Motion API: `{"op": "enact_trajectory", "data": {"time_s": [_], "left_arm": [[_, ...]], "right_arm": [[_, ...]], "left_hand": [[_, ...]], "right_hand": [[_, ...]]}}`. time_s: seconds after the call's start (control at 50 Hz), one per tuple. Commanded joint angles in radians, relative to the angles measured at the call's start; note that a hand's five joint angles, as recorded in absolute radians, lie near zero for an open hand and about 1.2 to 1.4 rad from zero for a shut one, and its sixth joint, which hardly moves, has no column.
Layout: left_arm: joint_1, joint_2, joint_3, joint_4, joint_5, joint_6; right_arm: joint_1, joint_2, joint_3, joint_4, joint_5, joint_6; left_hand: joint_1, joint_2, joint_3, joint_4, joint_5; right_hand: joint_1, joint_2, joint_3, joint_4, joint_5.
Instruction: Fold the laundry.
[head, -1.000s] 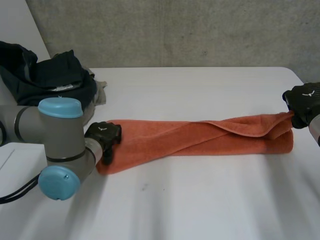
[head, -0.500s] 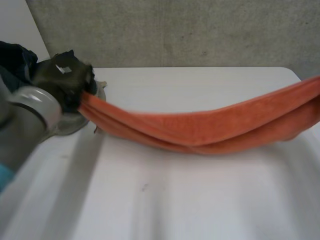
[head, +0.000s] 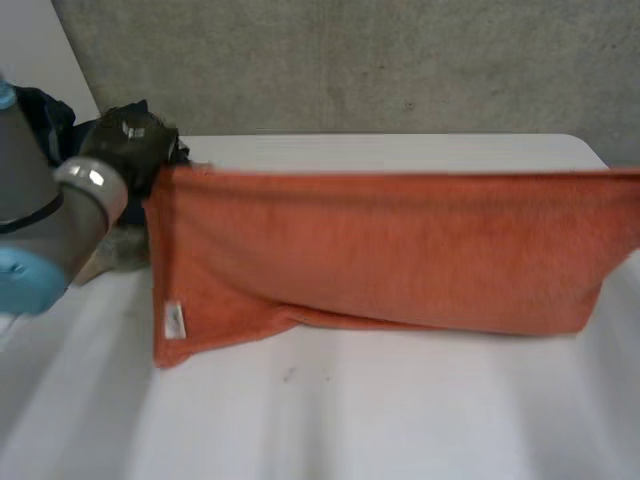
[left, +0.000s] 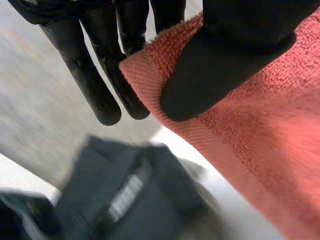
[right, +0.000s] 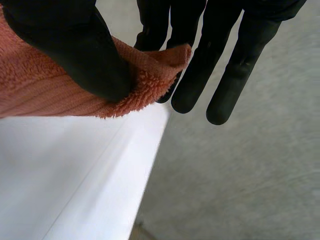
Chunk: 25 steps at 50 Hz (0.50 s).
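Here, one orange towel (head: 380, 250), one heap of dark clothes (head: 45, 110), two hands. At the left, beside the heap, the left hand (head: 128, 145) pinches the towel's upper corner between thumb and straight fingers. The towel hangs spread wide over the white bench (head: 350, 420), top edge taut, a small white label (head: 174, 320) near its lower left corner. The right hand (right: 75, 45) pinches the opposite upper corner likewise.

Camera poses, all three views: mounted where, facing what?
Head: between and behind the arms, looking down at the table; left arm and left hand show.
Left wrist: along the left hand's palm, at its pinched towel corner and dark clothes.
Right wrist: along the right hand, at its towel corner, table edge.
All share the towel.
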Motion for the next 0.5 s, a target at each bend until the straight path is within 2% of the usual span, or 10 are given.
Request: {"op": "enact_trajectory", "data": {"time_s": [0.02,0.1,0.14,0.32,0.5], "left_arm": [[-0.015,-0.066,0.239,0.414,-0.019,0.002],[-0.018,-0.060,0.263,0.670,-0.054,-0.003],[-0.021,-0.061,0.267,0.729,-0.065,-0.004],[-0.038,-0.066,0.169,0.648,-0.068,-0.041],[-0.041,-0.071,-0.161,0.644,-0.037,-0.063]], "right_arm": [[0.061,0.049,-0.120,-0.450,0.075,0.199],[0.062,0.036,-0.116,-0.730,0.094,0.256],[0.067,0.023,-0.111,-0.797,0.094,0.261],[0.111,0.014,-0.074,-0.762,0.046,0.265],[0.104,0.095,0.114,-0.611,-0.052,0.265]], "left_hand": [[0.228,0.205,0.223,0.198,0.224],[0.228,0.205,0.223,0.198,0.224],[0.228,0.205,0.223,0.198,0.224],[0.228,0.205,0.223,0.198,0.224],[0.228,0.205,0.223,0.198,0.224]], "right_hand": [[0.303,0.223,0.208,0.199,0.224],[0.303,0.223,0.208,0.199,0.224],[0.303,0.223,0.208,0.199,0.224],[0.303,0.223,0.208,0.199,0.224],[0.303,0.223,0.208,0.199,0.224]]}}
